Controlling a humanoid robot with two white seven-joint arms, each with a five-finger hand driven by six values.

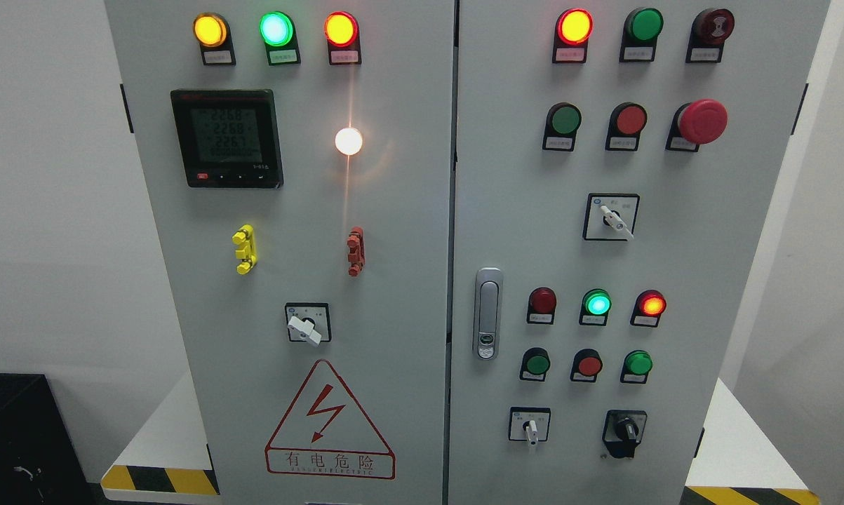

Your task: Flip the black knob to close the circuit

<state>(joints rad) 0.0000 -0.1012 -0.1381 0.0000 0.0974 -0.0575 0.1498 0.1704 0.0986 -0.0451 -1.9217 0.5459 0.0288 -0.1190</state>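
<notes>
Grey cabinet (pixel 393 210) fills the view; black knob (pixel 626 429) sits low, right of the door latch (pixel 487 313). Probably stiff, pinch its ridge. Neither hand visible, state unknown.

White plinth (pixel 734 435) with yellow-black hazard striping (pixel 158 479) along its front edge carries the grey electrical cabinet (pixel 407 210).

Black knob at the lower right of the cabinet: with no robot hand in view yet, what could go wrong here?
1. The black knob has a white-handled selector to its left; a reach could land on the wrong switch.
2. Green push button sits just above; an approaching robot hand might press it.
</notes>
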